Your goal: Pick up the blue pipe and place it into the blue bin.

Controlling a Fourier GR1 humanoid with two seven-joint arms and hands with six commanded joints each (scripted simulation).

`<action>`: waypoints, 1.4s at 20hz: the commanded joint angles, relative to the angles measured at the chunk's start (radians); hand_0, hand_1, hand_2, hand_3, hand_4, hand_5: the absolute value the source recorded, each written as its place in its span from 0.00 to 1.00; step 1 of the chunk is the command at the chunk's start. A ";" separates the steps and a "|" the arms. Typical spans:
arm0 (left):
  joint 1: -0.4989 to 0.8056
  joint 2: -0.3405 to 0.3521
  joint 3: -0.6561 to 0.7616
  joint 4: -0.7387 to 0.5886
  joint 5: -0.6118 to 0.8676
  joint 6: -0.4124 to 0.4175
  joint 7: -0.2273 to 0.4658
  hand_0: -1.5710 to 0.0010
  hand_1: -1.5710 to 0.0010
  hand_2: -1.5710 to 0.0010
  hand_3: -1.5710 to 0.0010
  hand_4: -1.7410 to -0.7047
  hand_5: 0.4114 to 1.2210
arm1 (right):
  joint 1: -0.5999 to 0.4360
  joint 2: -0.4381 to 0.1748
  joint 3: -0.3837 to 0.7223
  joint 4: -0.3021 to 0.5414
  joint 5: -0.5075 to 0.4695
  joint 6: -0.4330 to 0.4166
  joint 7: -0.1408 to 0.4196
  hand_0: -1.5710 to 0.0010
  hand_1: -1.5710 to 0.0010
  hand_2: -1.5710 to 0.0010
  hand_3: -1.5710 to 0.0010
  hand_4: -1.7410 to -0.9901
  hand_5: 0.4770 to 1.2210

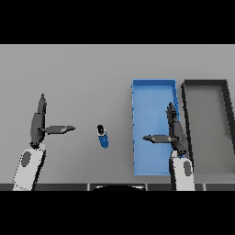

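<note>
As seen from the head view, the blue pipe (102, 136) is found standing upright on the grey table (82, 73), well left of the blue bin (137, 137) and untouched by either hand. The left hand (37, 123) is held over the table at the left, fingers straight and thumb spread. The right hand (176, 133) is held over the blue bin's right side, likewise unclenched. A dark bin (185, 124) is set just beside the blue one.
</note>
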 commanded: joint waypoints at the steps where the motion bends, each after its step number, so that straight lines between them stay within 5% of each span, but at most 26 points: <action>1: 0.001 -0.001 0.000 -0.001 0.000 0.001 -0.005 1.00 1.00 1.00 1.00 0.75 0.23 | 0.001 0.000 0.000 -0.001 -0.001 0.000 -0.001 1.00 1.00 1.00 1.00 0.71 0.16; 6: 0.011 -0.005 -0.006 -0.013 -0.005 0.007 -0.008 1.00 1.00 1.00 1.00 0.75 0.23 | 0.007 -0.001 0.004 -0.012 0.001 0.001 -0.003 1.00 1.00 1.00 1.00 0.71 0.16; 8: 0.021 0.121 -0.057 -0.007 -0.008 -0.202 -0.088 1.00 1.00 1.00 1.00 0.75 0.23 | 0.058 -0.115 0.068 -0.060 0.130 0.041 -0.102 1.00 1.00 1.00 1.00 0.71 0.15; 9: 0.015 0.152 -0.062 -0.008 -0.001 -0.252 -0.101 1.00 1.00 1.00 1.00 0.74 0.23 | 0.064 -0.143 0.082 -0.084 0.163 0.045 -0.095 1.00 1.00 1.00 1.00 0.72 0.15; 16: 0.043 0.217 -0.101 -0.048 0.007 -0.386 -0.178 1.00 1.00 1.00 1.00 0.74 0.22 | 0.059 -0.169 0.108 -0.098 0.209 0.055 -0.062 1.00 1.00 1.00 1.00 0.75 0.14; 18: 0.081 0.241 -0.136 -0.124 0.012 -0.427 -0.172 1.00 1.00 1.00 1.00 0.73 0.21 | 0.059 -0.161 0.110 -0.109 0.195 0.060 -0.063 1.00 1.00 1.00 1.00 0.73 0.14; 24: 0.092 0.245 -0.264 -0.246 -0.030 -0.471 0.018 1.00 1.00 1.00 1.00 0.67 0.09 | 0.059 -0.155 0.108 -0.123 0.178 0.067 -0.053 1.00 1.00 1.00 1.00 0.68 0.13; 28: 0.079 0.189 -0.346 -0.249 -0.104 -0.479 0.017 1.00 1.00 1.00 1.00 0.62 0.07 | 0.073 -0.151 0.118 -0.128 0.189 0.066 -0.053 1.00 1.00 1.00 1.00 0.70 0.13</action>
